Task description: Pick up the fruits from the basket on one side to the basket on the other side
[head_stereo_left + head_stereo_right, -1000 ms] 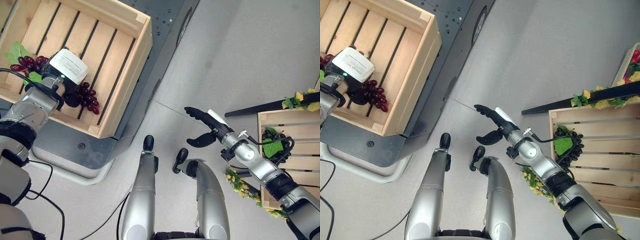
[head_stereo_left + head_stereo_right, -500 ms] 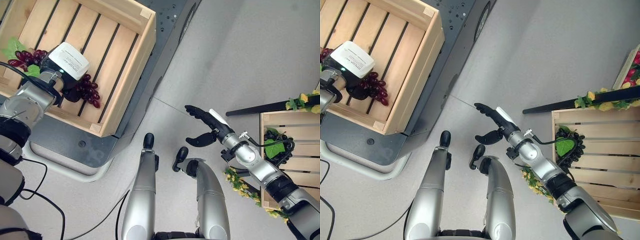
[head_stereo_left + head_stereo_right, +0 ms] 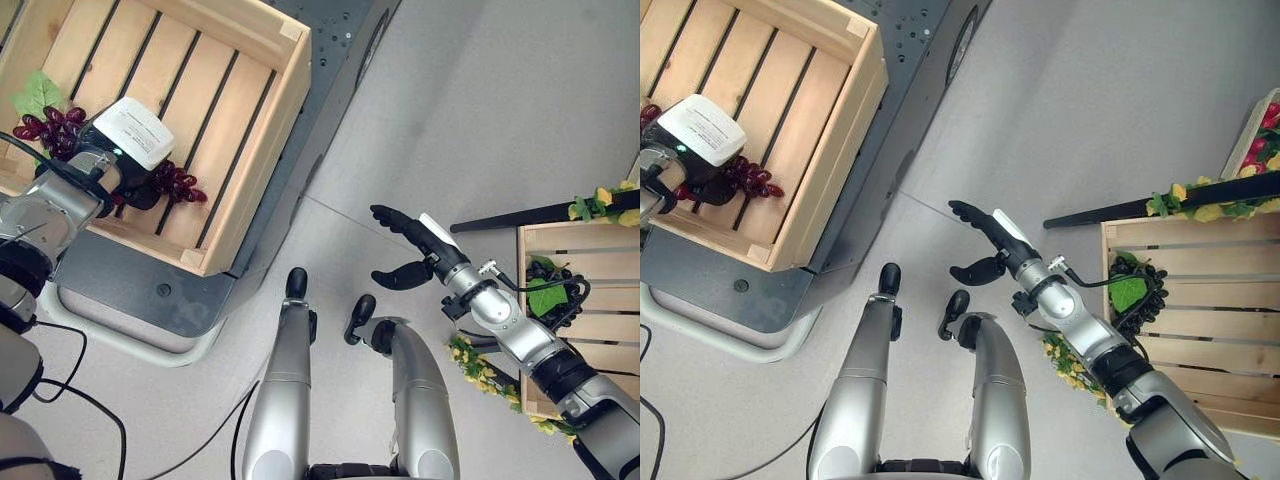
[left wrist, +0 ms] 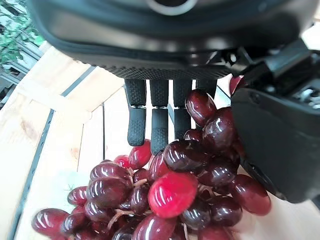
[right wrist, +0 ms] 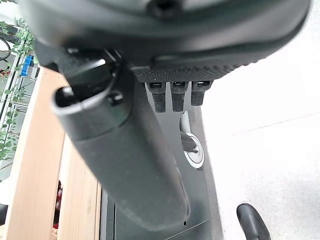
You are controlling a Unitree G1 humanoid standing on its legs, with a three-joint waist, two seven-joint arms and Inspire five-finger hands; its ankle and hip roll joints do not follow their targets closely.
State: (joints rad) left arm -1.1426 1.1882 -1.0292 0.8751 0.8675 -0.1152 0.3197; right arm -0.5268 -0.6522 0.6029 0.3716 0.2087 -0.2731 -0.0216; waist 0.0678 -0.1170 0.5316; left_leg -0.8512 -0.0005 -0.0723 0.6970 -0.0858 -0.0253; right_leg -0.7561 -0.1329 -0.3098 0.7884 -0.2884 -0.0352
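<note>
Grapes (image 4: 170, 200) (red) under left hand (image 4: 280, 135).

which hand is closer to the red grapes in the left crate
The left hand: it is right over the red grapes inside the left crate, fingers straight beside the bunch. The right hand hangs open above the floor between the two crates, well away.
</note>
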